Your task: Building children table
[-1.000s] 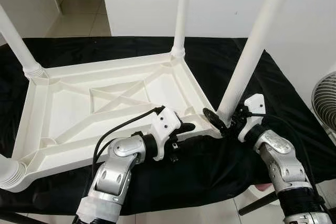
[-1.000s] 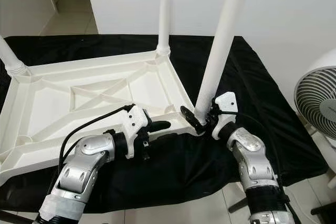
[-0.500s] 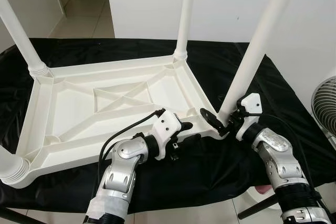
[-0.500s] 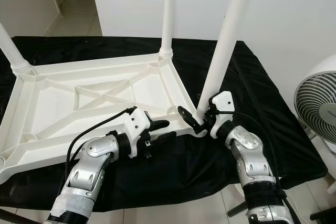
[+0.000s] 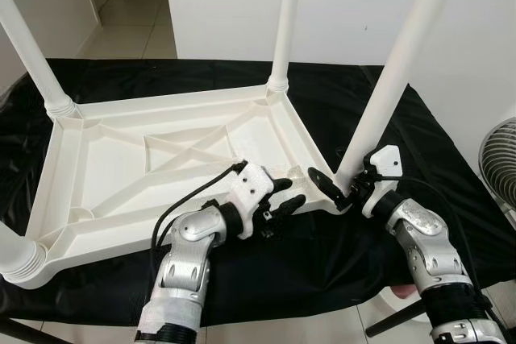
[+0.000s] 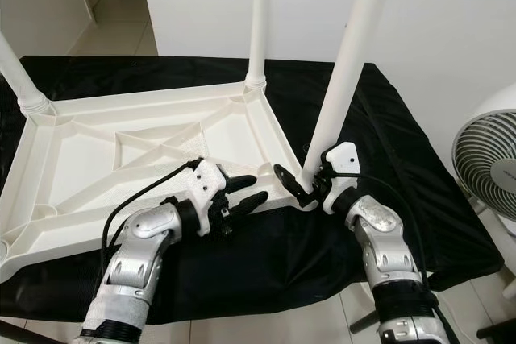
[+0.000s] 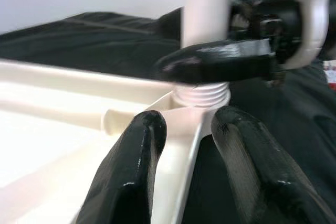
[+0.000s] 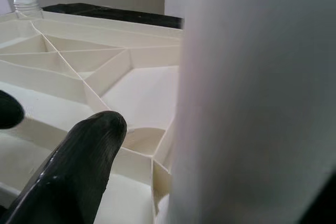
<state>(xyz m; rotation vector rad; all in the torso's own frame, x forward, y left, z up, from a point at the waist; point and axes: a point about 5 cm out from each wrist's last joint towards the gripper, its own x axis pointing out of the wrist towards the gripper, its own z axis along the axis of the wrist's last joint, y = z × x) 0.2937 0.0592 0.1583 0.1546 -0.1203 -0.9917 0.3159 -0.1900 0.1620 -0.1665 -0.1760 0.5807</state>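
Note:
The white plastic table [image 5: 105, 199] lies upside down on a black cloth, with its legs standing up at the corners. My right gripper [image 5: 342, 184] is shut on the base of the near right leg [image 5: 387, 94]; one of its fingers [image 8: 79, 171] lies beside the leg [image 8: 247, 103]. My left gripper [image 5: 285, 194] is open at the table's near rim, just left of that corner. In the left wrist view its two fingertips [image 7: 149, 121] straddle the rim [image 7: 178, 156], facing the leg's threaded collar [image 7: 202, 94].
The black cloth [image 5: 322, 255] covers the low platform under the table. A white fan [image 6: 488, 159] stands at the right. A white wall rises behind, and a tiled hallway [image 5: 129, 22] opens at the back left.
My left gripper has opened its fingers and moved a little forward over the near rim. The right gripper has stayed at the leg's base. The camera shifted slightly.

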